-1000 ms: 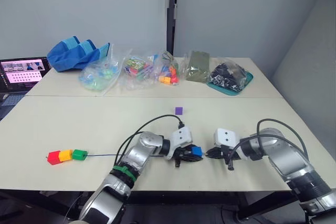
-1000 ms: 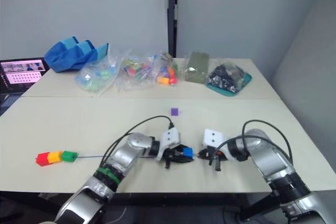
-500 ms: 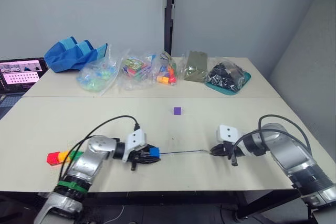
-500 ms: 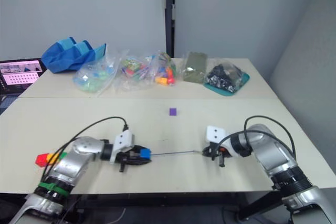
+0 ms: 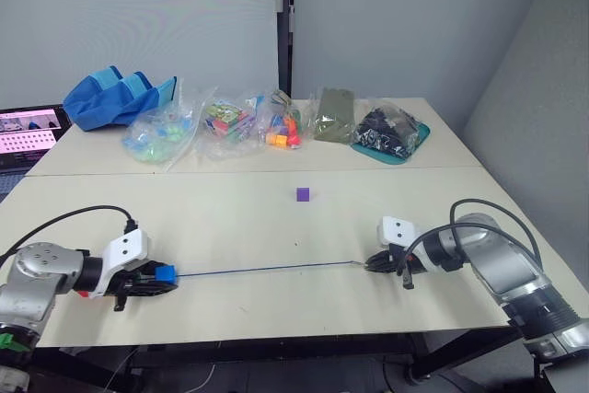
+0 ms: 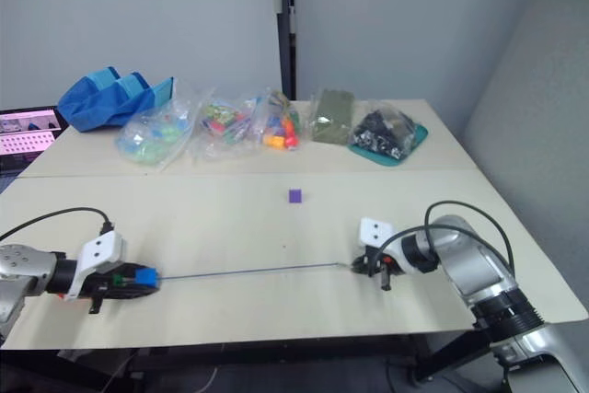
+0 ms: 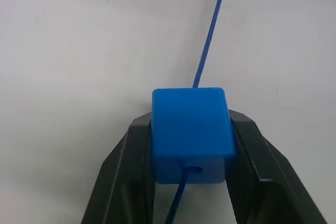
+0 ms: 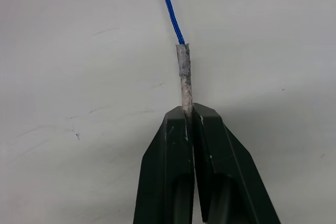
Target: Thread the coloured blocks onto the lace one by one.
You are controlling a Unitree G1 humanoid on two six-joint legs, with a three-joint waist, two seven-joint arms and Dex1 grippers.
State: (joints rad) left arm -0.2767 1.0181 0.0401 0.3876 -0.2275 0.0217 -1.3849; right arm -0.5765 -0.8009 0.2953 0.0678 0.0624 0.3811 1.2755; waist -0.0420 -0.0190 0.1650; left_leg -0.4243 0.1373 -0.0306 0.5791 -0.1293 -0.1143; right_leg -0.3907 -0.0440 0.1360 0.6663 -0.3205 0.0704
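Blue block (image 7: 192, 134) strung on taut thin lace (image 5: 267, 270), pale stiff tip (image 8: 184, 82)

Pale tables (image 5: 386, 209) — plain grey walls (image 5: 166, 16) behind.

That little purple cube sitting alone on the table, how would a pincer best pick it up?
Probably from straight above, closing on two opposite flat sides of the purple cube. It sits flat on the table with open space all round, so nothing hinders the fingers, and parallel faces give a steady hold.
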